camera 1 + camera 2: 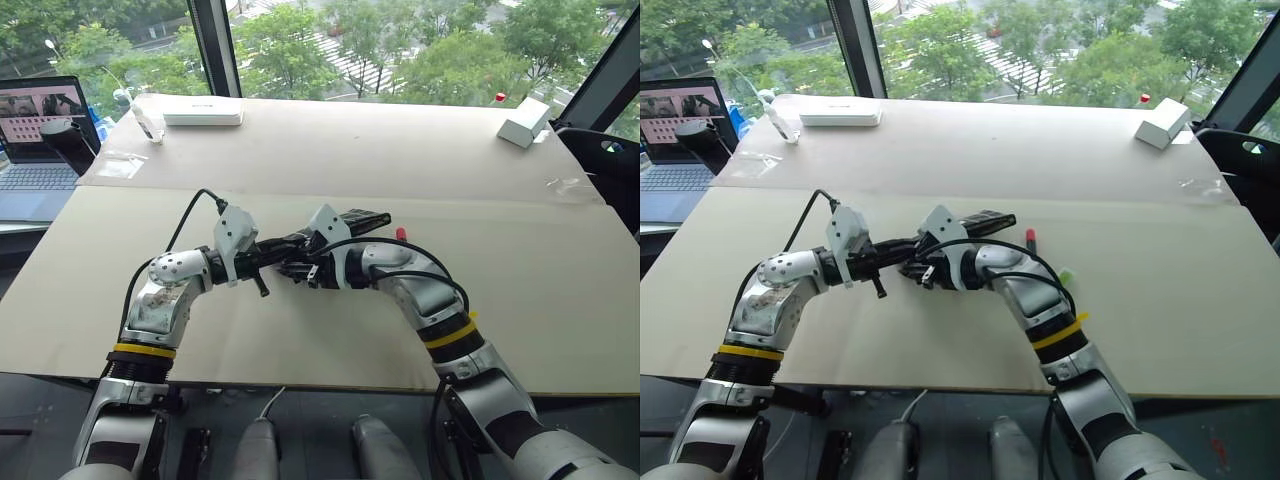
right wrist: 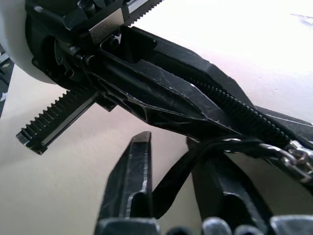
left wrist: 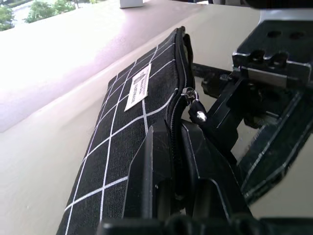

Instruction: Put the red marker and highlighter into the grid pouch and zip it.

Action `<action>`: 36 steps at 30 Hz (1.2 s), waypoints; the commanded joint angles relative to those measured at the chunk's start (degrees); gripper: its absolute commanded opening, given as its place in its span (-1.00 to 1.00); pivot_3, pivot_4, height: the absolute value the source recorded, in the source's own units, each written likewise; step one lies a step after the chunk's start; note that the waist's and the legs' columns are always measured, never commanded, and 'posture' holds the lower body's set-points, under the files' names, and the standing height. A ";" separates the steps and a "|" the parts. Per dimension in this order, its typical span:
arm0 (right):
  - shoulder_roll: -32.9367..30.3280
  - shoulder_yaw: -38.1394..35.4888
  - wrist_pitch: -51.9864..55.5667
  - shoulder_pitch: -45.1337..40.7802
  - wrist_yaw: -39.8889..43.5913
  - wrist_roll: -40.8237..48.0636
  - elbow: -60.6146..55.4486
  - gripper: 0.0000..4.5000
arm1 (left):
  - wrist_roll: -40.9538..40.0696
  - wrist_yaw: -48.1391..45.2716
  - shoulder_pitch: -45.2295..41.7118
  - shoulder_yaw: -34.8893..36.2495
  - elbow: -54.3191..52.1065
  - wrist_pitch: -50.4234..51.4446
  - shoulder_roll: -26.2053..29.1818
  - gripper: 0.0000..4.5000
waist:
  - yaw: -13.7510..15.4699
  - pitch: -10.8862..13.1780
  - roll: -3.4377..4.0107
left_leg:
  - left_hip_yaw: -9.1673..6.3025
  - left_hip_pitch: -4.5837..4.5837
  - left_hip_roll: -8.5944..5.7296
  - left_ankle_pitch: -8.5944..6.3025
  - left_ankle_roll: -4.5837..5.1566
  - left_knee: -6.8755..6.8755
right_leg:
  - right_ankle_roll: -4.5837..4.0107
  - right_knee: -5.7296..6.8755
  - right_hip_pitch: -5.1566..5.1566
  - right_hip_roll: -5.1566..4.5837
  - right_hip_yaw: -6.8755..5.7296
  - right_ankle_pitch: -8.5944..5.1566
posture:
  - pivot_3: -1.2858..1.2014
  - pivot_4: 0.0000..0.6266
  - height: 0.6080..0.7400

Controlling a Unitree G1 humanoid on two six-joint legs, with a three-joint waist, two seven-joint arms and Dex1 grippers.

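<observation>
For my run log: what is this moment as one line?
left gripper: shut on grid pouch edge | right gripper: jaws parted around zipper pull strap | red marker: on table

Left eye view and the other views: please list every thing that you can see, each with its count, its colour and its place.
grid pouch: one, black with white lines, over the table's middle
zipper strap: one, black, on the pouch
red marker: one, red cap showing, on the table behind the right arm
highlighter: one, light green, mostly hidden beside the right arm
flat box: one, white, far left
small box: one, white, far right
laptop: one, grey, open, beside the table
table: one, beige
left gripper: black, jaws shut on the pouch
right gripper: black, jaws apart around the strap
</observation>
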 commanded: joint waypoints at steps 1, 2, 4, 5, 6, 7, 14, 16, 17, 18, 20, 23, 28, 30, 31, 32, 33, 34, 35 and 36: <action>-3.83 -5.76 6.44 0.67 1.92 5.88 -9.11 0.31 | 0.27 -0.29 -0.04 -0.29 -0.89 -1.05 -0.38 -1.00 | 0.19 0.00 0.00 | 0.00 -0.01 0.00 0.00 -0.01 0.01 | 0.00 0.00 0.00 0.00 0.00 0.00 | 0.03 -0.52 1.00; -5.53 -6.95 9.18 1.84 3.01 8.22 -12.37 0.41 | 0.33 -0.25 0.08 -0.37 -0.90 -1.12 -0.52 -1.00 | 0.29 0.00 0.00 | 0.00 -0.02 0.00 0.00 0.00 0.02 | 0.00 0.00 0.00 0.00 0.00 0.00 | 0.03 -0.52 1.00; -8.89 -8.71 13.27 4.37 4.96 12.39 -18.62 0.41 | 0.37 -0.11 0.29 -0.52 -1.01 -1.14 -0.82 -1.00 | 0.44 0.00 0.00 | -0.01 -0.01 0.01 0.00 0.00 0.01 | 0.00 0.00 0.00 0.01 -0.01 0.00 | 0.03 -0.52 1.00; -11.02 -9.58 14.91 6.22 6.08 14.46 -22.51 0.41 | 0.35 -0.04 0.38 -0.59 -1.02 -1.15 -0.99 -1.00 | 0.52 0.00 0.00 | -0.01 -0.02 0.01 0.00 0.00 0.00 | 0.00 -0.01 -0.01 0.01 0.00 0.00 | 0.03 -0.52 1.00; -13.58 -10.65 16.39 8.57 7.31 16.74 -26.77 0.41 | 0.39 0.06 0.51 -0.72 -1.00 -1.24 -1.22 -1.00 | 0.68 0.00 0.00 | -0.01 -0.01 0.01 0.00 0.00 -0.01 | 0.00 -0.01 -0.01 0.01 0.00 0.00 | 0.03 -0.52 1.00; -16.05 -11.73 17.56 10.89 8.25 18.68 -30.66 0.41 | 0.49 0.13 0.64 -0.87 -0.96 -1.35 -1.45 -1.00 | 0.79 0.00 -0.01 | -0.02 -0.02 0.01 0.00 0.00 -0.01 | -0.01 -0.01 -0.01 0.02 -0.01 -0.01 | 0.03 -0.52 1.00; -27.03 -23.17 23.48 21.09 -0.12 19.88 -41.57 0.41 | 1.59 0.34 0.25 -1.55 0.73 -2.70 -3.24 -1.00 | 0.88 0.01 -0.04 | -0.02 -0.04 0.00 0.00 0.00 0.05 | 0.01 -0.10 0.04 0.01 0.01 -0.02 | 0.03 -0.52 1.00; -26.72 -26.65 26.15 19.79 -8.94 14.95 -38.69 0.41 | 1.90 0.61 -0.40 -1.43 2.03 -3.46 -3.61 -1.00 | 0.78 0.01 -0.05 | -0.01 -0.04 0.00 0.00 0.00 0.07 | 0.01 -0.09 0.04 0.01 0.02 -0.02 | 0.03 -0.52 1.00; -26.43 -27.92 27.00 19.19 -12.19 13.50 -37.55 0.41 | 2.07 0.72 -0.66 -1.33 2.60 -3.82 -3.75 -1.00 | 0.78 0.01 -0.05 | -0.01 -0.03 0.00 0.00 0.00 0.06 | 0.01 -0.09 0.04 0.02 0.02 -0.02 | 0.03 -0.52 1.00; -26.29 -29.22 28.33 18.88 -15.12 12.20 -37.18 0.41 | 2.17 1.06 -1.04 -1.04 3.31 -4.08 -3.99 -1.00 | 0.79 0.01 -0.05 | -0.01 -0.03 0.00 0.00 0.00 0.06 | 0.01 -0.08 0.03 0.01 0.02 -0.02 | 0.03 -0.52 1.00; -24.91 -31.82 32.52 19.04 -20.19 10.78 -39.59 0.41 | 2.25 1.45 -1.75 -0.64 4.64 -4.55 -4.28 -1.00 | 0.90 0.01 -0.05 | -0.01 -0.04 -0.02 0.01 -0.01 0.06 | 0.00 -0.08 0.02 0.00 0.03 -0.02 | 0.03 -0.52 1.00; -21.30 -33.75 38.68 18.60 -25.78 9.60 -43.29 0.41 | 2.05 1.59 -2.51 -0.36 6.07 -5.06 -4.53 -1.00 | 0.95 0.01 -0.05 | -0.02 -0.05 -0.02 0.00 0.00 0.00 | 0.00 -0.15 0.02 0.00 0.03 -0.02 | 0.03 -0.52 1.00; -7.94 -32.74 51.14 19.96 -37.63 3.99 -54.76 0.41 | 2.27 1.26 -4.42 -0.10 9.68 -6.63 -5.01 -1.00 | 0.84 0.00 -0.05 | -0.04 -0.07 -0.01 0.01 0.00 -0.03 | -0.01 -0.05 -0.05 0.02 0.04 -0.02 | 0.03 -0.52 1.00; -4.99 -31.58 52.44 20.71 -40.52 2.24 -56.20 0.41 | 2.24 1.31 -4.88 -0.11 10.50 -7.03 -5.39 -1.00 | 0.88 0.00 -0.05 | -0.03 -0.08 -0.02 0.01 -0.01 0.00 | 0.00 -0.06 -0.05 0.01 0.04 -0.02 | 0.03 -0.52 1.00; -4.07 -30.87 52.59 21.15 -41.76 1.47 -56.51 0.41 | 2.27 1.32 -4.98 -0.15 10.81 -7.22 -5.55 -1.00 | 0.97 0.00 -0.04 | -0.03 -0.10 -0.03 0.01 -0.01 0.01 | 0.00 -0.08 -0.04 0.00 0.04 -0.02 | 0.03 -0.52 1.00; -3.60 -30.43 52.59 21.38 -42.47 0.93 -56.57 0.41 | 2.32 1.35 -5.06 -0.21 10.99 -7.35 -5.71 -1.00 | 1.01 0.00 -0.05 | -0.03 -0.11 -0.04 0.01 -0.01 0.03 | 0.00 -0.10 -0.03 -0.01 0.03 -0.02 | 0.03 -0.52 1.00; -3.32 -30.19 52.59 21.49 -42.93 0.53 -56.60 0.41 | 2.35 1.36 -5.11 -0.26 11.15 -7.50 -5.81 -1.00 | 1.03 0.00 -0.05 | -0.03 -0.11 -0.05 0.01 -0.01 0.03 | 0.00 -0.10 -0.03 -0.02 0.03 -0.02 | 0.03 -0.52 1.00; -2.98 -29.64 52.59 21.79 -43.48 0.09 -56.74 0.41 | 2.28 1.39 -5.07 -0.29 11.12 -7.54 -5.98 -1.00 | 1.02 0.00 -0.05 | -0.03 -0.11 -0.05 0.01 -0.01 0.03 | 0.00 -0.10 -0.03 -0.02 0.03 -0.02 | 0.03 -0.52 1.00; -2.73 -29.25 52.59 21.99 -43.82 -0.18 -56.87 0.41 | 2.24 1.41 -5.03 -0.29 11.10 -7.57 -6.10 -1.00 | 0.96 0.00 -0.04 | -0.03 -0.11 -0.05 0.01 -0.01 0.03 | -0.01 -0.10 -0.03 -0.02 0.03 -0.02 | 0.03 -0.52 1.00; -2.35 -28.82 52.59 22.42 -44.51 -0.59 -57.20 0.41 | 2.15 1.45 -4.86 -0.28 10.87 -7.51 -6.22 -1.00 | 0.89 0.00 -0.04 | -0.03 -0.11 -0.04 0.01 -0.01 0.03 | -0.01 -0.10 -0.03 -0.01 0.03 -0.02 | 0.03 -0.52 1.00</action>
